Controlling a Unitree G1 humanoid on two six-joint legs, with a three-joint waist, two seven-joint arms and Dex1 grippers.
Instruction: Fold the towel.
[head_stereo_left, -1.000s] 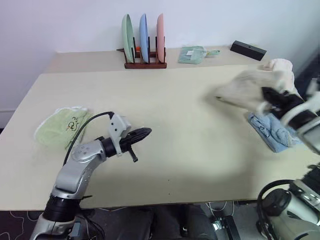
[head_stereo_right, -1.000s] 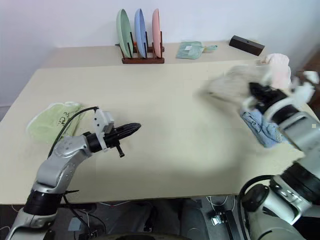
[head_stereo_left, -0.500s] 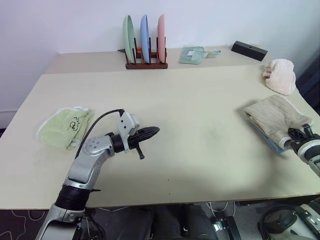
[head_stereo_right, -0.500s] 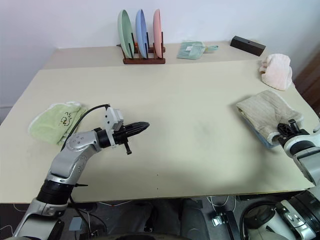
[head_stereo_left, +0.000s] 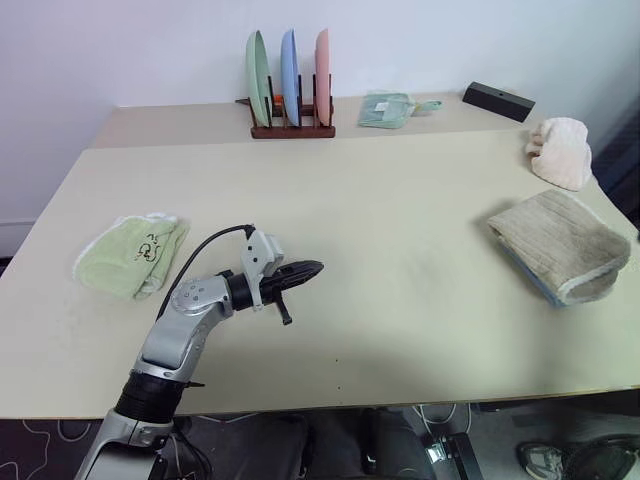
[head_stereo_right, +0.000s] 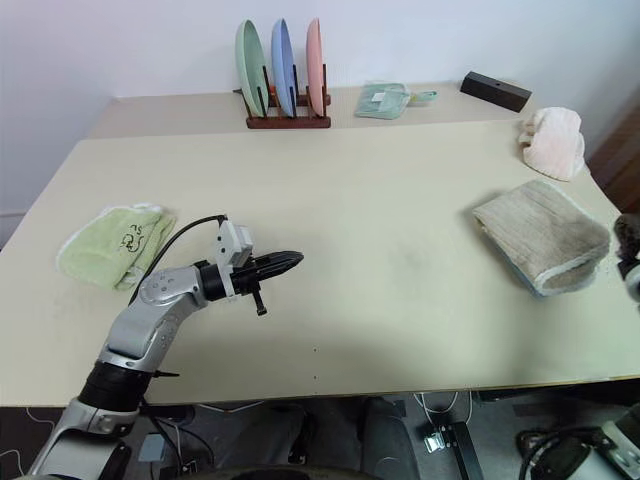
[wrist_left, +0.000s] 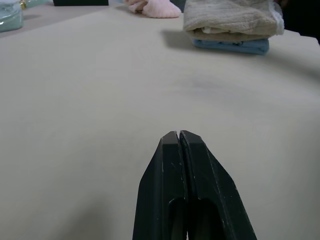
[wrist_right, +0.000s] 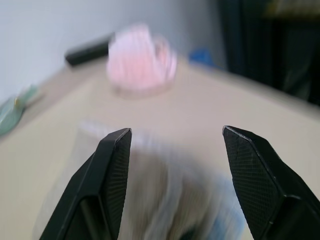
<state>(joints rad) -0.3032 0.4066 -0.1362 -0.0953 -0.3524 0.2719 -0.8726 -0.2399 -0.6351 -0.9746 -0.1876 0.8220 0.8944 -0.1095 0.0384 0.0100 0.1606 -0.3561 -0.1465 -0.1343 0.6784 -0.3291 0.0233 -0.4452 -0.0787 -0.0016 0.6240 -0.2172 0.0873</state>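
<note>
The wide pale beige table (head_stereo_left: 400, 250) carries everything. The beige-tan terry towel with white edging (head_stereo_left: 560, 245) lies folded near the table's right edge, stacked on a light blue towel (wrist_left: 231, 46), probably to keep finished towels in one pile. A pink folded cloth (head_stereo_left: 560, 152) lies beyond that towel, a light green cloth with a dark print (head_stereo_left: 130, 255) far across from it near the left edge, and a wooden rack of three plates (head_stereo_left: 290, 75) stands at the back. The left gripper (wrist_left: 179, 137) hovers over bare table well short of the towel, fingers pressed together, empty, likely parked. The right gripper (wrist_right: 175, 137) faces the towel, fingers spread wide, grasping nothing.
</note>
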